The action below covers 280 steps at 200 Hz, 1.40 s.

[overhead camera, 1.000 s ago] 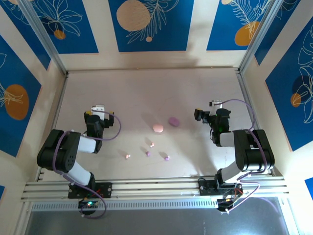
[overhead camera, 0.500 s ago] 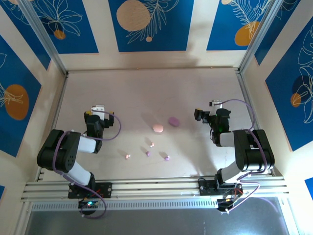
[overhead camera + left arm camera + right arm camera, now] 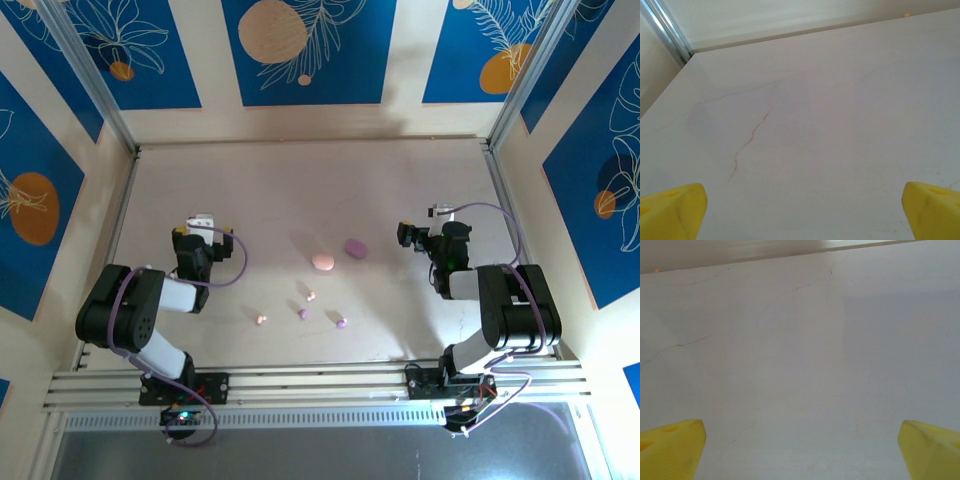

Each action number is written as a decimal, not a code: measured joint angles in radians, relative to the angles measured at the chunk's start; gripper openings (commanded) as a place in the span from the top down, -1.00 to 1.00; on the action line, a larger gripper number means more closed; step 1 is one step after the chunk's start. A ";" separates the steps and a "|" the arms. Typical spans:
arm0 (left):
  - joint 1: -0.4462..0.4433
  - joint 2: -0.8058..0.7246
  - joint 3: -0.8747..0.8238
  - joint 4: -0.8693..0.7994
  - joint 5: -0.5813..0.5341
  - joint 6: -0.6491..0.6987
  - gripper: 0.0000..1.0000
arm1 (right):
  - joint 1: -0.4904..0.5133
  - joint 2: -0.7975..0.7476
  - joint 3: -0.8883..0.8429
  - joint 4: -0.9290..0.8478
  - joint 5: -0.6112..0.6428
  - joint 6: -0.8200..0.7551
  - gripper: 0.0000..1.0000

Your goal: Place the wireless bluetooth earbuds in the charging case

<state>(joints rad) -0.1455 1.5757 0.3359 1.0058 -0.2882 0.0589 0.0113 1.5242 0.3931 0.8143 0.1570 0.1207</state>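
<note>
On the worktop [image 3: 400, 180], nothing moved since before, four tiny earbuds [image 3: 303, 313], two pink, two purple, loose near oval cases [image 3: 323, 262], left fingers [image 3: 672, 212] and right fingers [image 3: 670, 447] wide.

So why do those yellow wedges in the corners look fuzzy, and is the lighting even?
Left wrist view: the yellow fingertips sit close to the lens, so they blur, while the hairline crack in the table reads clear. Right wrist view: same soft fingertips, uneven light. Top external view: soft light, faint shadows beside the cases, the earbuds and the right arm.
</note>
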 measured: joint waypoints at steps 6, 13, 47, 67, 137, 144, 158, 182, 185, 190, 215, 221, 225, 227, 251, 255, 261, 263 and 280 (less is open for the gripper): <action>0.000 0.000 0.000 0.000 0.000 0.000 -0.99 | 0.000 0.000 0.000 0.000 0.000 0.000 -0.98; 0.000 0.000 0.000 0.000 0.000 0.000 -0.99 | 0.000 0.000 0.000 0.000 0.000 0.000 -0.98; 0.000 0.000 0.000 0.000 0.000 0.000 -0.99 | 0.000 0.000 0.000 0.000 0.000 0.000 -0.98; 0.000 0.000 0.000 0.000 0.000 0.000 -0.99 | 0.000 0.000 0.000 0.000 0.000 0.000 -0.98; -0.054 -0.201 -0.019 -0.074 -0.044 0.043 -0.99 | 0.031 -0.169 0.000 -0.117 0.018 -0.012 -0.98; -0.075 -0.237 -0.019 -0.080 -0.056 0.055 -0.99 | 0.042 -0.213 0.000 -0.130 0.024 -0.015 -0.98; -0.116 -0.299 -0.019 -0.093 -0.073 0.060 -0.99 | 0.064 -0.305 0.001 -0.179 0.034 -0.019 -0.98; -0.182 -0.417 -0.008 -0.187 -0.087 0.031 -0.99 | 0.093 -0.462 0.043 -0.346 0.035 0.003 -0.98; -0.188 -0.429 -0.004 -0.205 -0.087 0.025 -0.99 | 0.096 -0.477 0.051 -0.365 0.035 0.010 -0.98; -0.200 -0.454 0.005 -0.238 -0.082 0.009 -0.99 | 0.100 -0.507 0.064 -0.399 0.034 0.021 -0.98; -0.259 -0.576 0.043 -0.370 -0.031 -0.105 -0.99 | 0.109 -0.645 0.108 -0.555 0.019 0.100 -0.98; -0.272 -0.606 0.048 -0.399 -0.011 -0.142 -0.99 | 0.110 -0.677 0.119 -0.602 0.014 0.123 -0.98; -0.279 -0.621 0.051 -0.414 0.002 -0.161 -0.99 | 0.110 -0.694 0.127 -0.634 0.010 0.138 -0.98; -0.283 -0.631 0.051 -0.423 0.008 -0.171 -0.99 | 0.110 -0.703 0.131 -0.652 0.008 0.146 -0.98; -0.322 -0.726 0.053 -0.518 0.098 -0.292 -0.99 | 0.106 -0.776 0.195 -0.836 -0.032 0.221 -0.98; -0.328 -0.743 0.053 -0.534 0.112 -0.307 -0.99 | 0.104 -0.782 0.208 -0.863 -0.040 0.233 -0.98; -0.333 -0.765 0.053 -0.558 0.129 -0.327 -0.99 | 0.098 -0.785 0.227 -0.902 -0.057 0.249 -0.98; -0.335 -0.775 0.053 -0.568 0.134 -0.333 -0.99 | 0.096 -0.786 0.233 -0.914 -0.061 0.254 -0.98; -0.342 -0.850 0.043 -0.627 0.155 -0.371 -0.99 | 0.071 -0.779 0.270 -0.994 -0.105 0.293 -0.98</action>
<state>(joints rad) -0.4873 0.7254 0.3794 0.3786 -0.1329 -0.3122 0.0826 0.7452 0.6628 -0.1799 0.0517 0.4141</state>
